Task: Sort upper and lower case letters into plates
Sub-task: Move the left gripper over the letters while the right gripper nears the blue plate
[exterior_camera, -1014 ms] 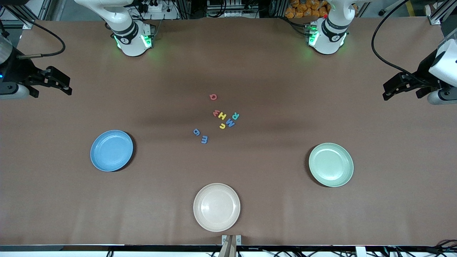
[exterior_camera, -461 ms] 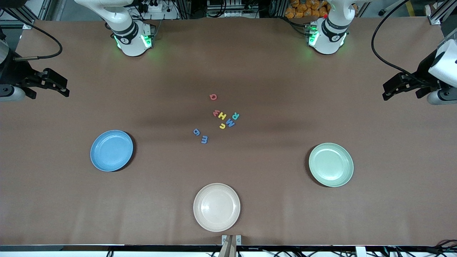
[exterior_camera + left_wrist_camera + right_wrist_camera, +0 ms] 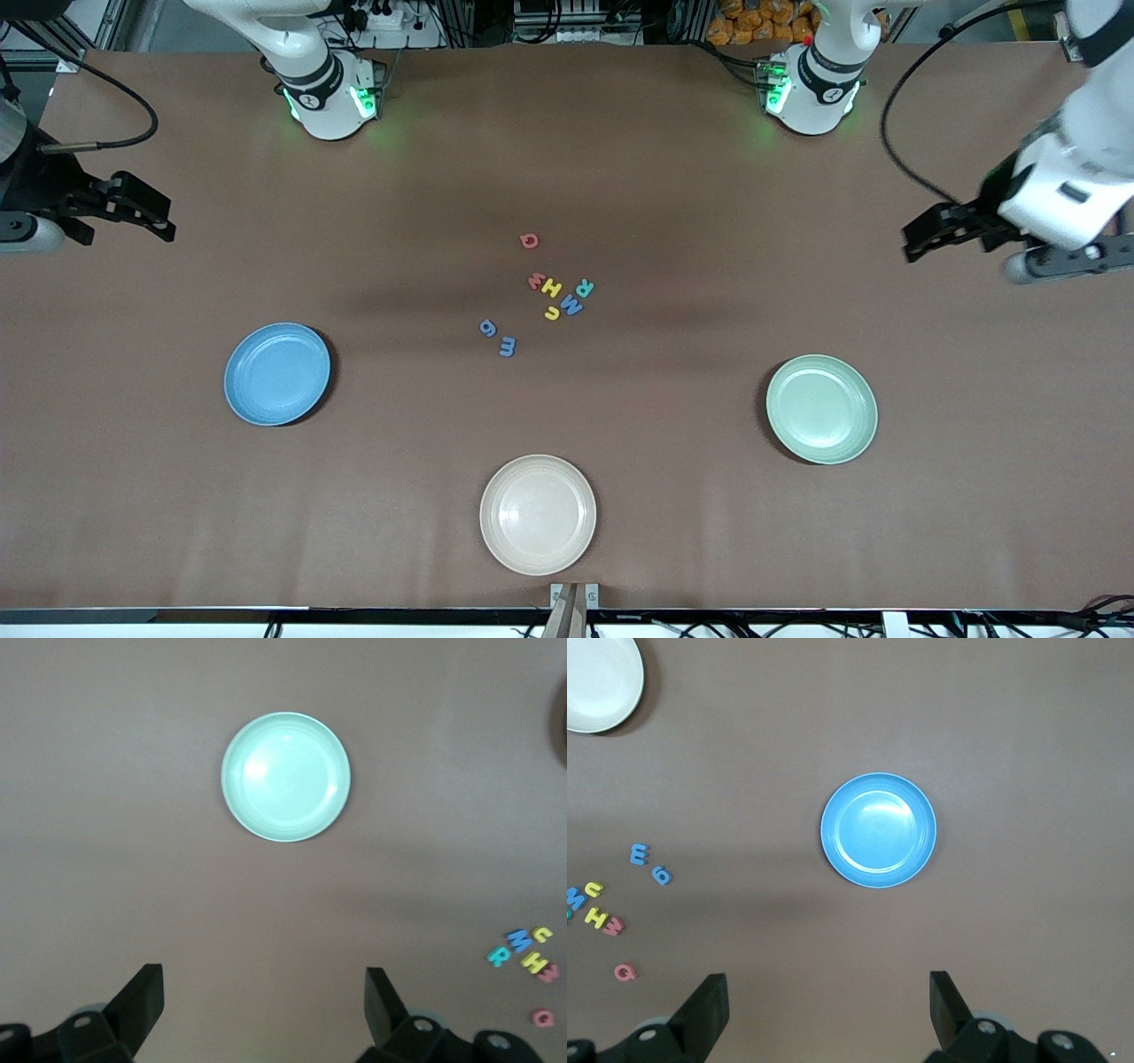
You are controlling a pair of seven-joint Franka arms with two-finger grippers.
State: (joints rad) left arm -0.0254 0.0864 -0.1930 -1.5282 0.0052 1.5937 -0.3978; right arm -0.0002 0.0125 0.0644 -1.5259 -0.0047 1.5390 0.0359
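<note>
Foam letters (image 3: 542,292) sit bunched mid-tabletop (image 3: 620,177), none in the blue plate (image 3: 277,373) or the mint plate (image 3: 821,408) yet. Both claws hang wide apart over the tabletop's ends, left claw (image 3: 939,237) and right claw (image 3: 142,211). Risk imo: the touching letters get grabbed two at once, or one lands in the cream plate (image 3: 538,514).

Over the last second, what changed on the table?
The left gripper swung in from the table's edge toward the letters, fingers open, holding nothing. The right gripper drifted slightly outward and stayed open. Letters, blue plate, green plate and beige plate did not move.
</note>
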